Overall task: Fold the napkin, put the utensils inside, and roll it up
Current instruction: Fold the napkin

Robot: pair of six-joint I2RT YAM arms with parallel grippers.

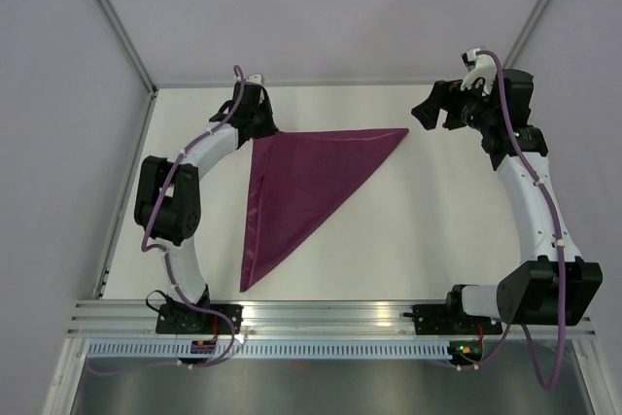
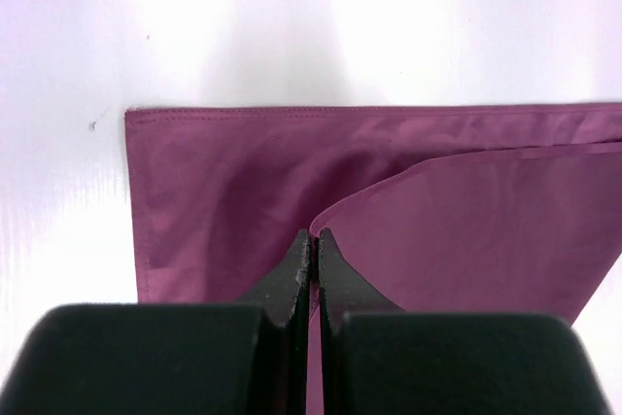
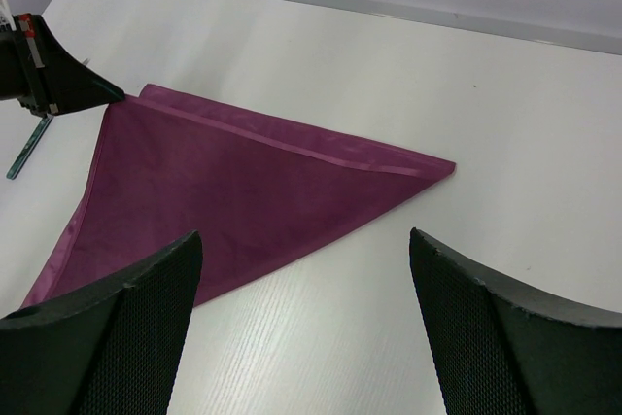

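Napkin: the napkin (image 1: 301, 182) lies on the white table (image 1: 437, 221) with its top layer's corner held up, folded into a triangle. One long edge runs along the far side, one down the left, and the fold slants between the far-right tip and the near-left tip.
Napkin layers: in the left wrist view the top layer (image 2: 486, 230) stops short of the bottom layer's square corner (image 2: 131, 116), so a strip of the lower cloth shows.
Left gripper: the left gripper (image 1: 264, 126) sits at the far-left corner of the triangle, raised above the table. Its jaws are pressed together with no gap.
Left grip: the curved edge of the top layer runs up into the left fingertips (image 2: 296, 250), so it looks pinched there. The cloth is thin, and the pinch itself is hidden between the pads.
Right gripper: the right gripper (image 1: 437, 116) hangs off the far-right tip of the triangle, near it but not touching. Its jaws are spread wide with nothing between them.
Right wrist view: the whole triangle (image 3: 243, 201) lies ahead of the spread fingers (image 3: 146, 318), with the left gripper's tip (image 3: 97, 92) at the far corner.
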